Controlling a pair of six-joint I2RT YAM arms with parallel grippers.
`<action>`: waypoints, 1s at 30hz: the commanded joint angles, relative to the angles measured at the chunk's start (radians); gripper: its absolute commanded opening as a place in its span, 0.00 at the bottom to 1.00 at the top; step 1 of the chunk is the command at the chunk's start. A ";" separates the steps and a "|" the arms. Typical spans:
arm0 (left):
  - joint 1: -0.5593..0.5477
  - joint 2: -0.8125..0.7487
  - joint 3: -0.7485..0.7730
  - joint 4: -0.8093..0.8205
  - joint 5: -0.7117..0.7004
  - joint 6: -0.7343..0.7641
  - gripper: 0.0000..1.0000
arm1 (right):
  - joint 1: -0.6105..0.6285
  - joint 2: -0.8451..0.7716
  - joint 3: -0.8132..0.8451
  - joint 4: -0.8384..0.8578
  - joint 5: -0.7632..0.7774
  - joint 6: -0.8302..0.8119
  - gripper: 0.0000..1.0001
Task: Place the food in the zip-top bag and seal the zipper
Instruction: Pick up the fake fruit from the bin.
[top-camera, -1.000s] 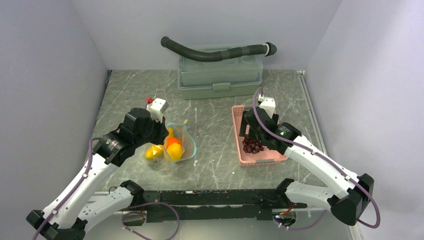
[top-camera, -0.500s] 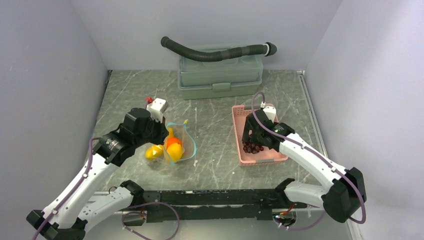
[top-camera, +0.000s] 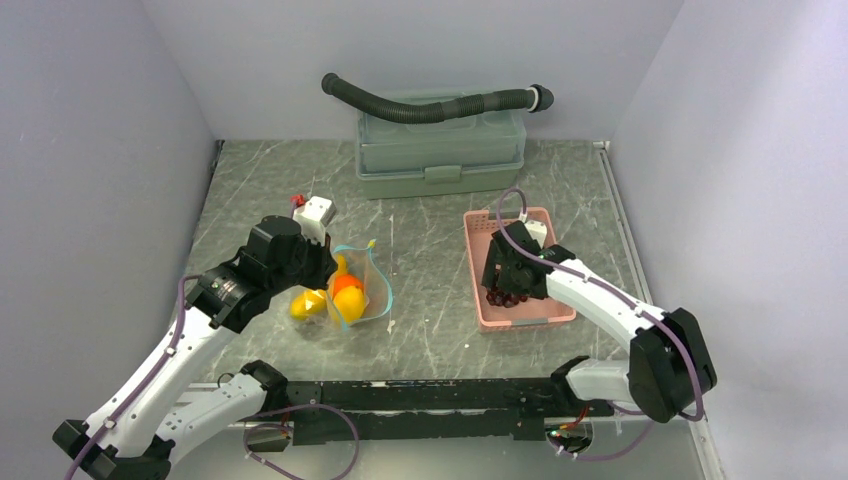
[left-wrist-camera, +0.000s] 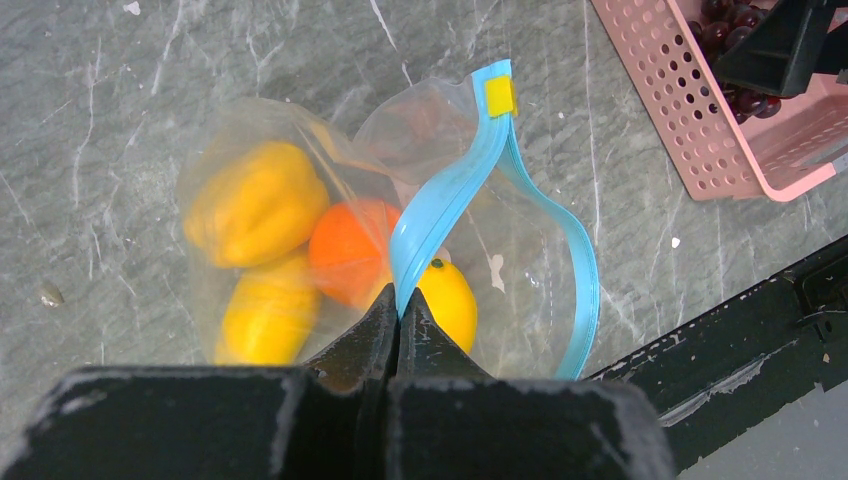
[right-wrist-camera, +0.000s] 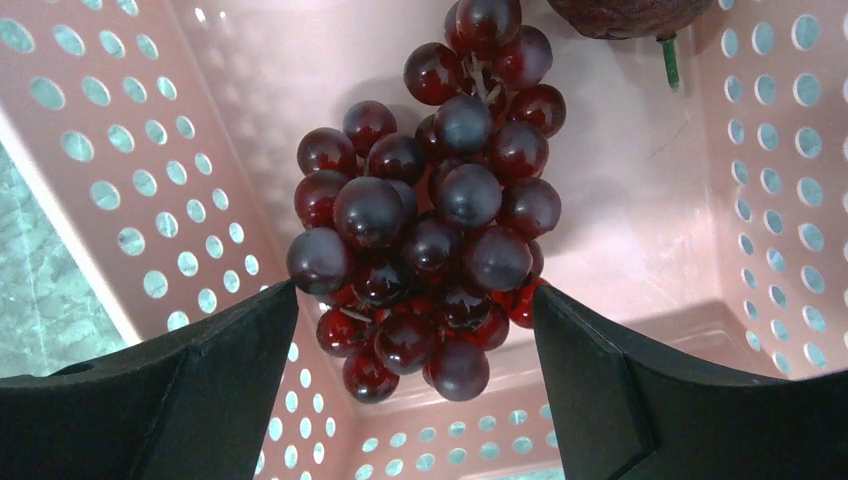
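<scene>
Right wrist view settles the matter: the grape bunch (right-wrist-camera: 430, 240) lies on the floor of the pink basket (right-wrist-camera: 150, 180), directly ahead of the right gripper (right-wrist-camera: 415, 295). That gripper's jaws are spread wide, one finger on either side of the bunch's near end, and nothing is gripped yet. The bunch's long axis runs away from the gripper, up the picture, so the fingers would close across its narrow width (a favourable line, by my judgement). The left finger stands just beside the basket wall, and whether it touches cannot be told.

In the left wrist view, the left gripper (left-wrist-camera: 397, 310) is clamped on the zipper (left-wrist-camera: 450, 195), holding the mouth of the zip-top bag (left-wrist-camera: 520, 260) agape. An orange ball (left-wrist-camera: 350, 250) and yellow pieces (left-wrist-camera: 260, 200) already sit inside.

From above, the bag lies well apart from the basket, to its left. The right arm is plainly the nearer one to the grapes.
</scene>
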 joint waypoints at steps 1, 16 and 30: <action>-0.001 0.000 0.002 0.020 0.002 0.008 0.00 | -0.018 0.019 -0.012 0.068 -0.017 0.008 0.91; -0.001 0.010 0.001 0.021 0.005 0.011 0.00 | -0.047 0.114 -0.018 0.125 -0.041 -0.008 0.57; -0.001 0.008 0.001 0.021 0.007 0.012 0.00 | -0.048 0.020 0.017 0.076 -0.024 -0.027 0.00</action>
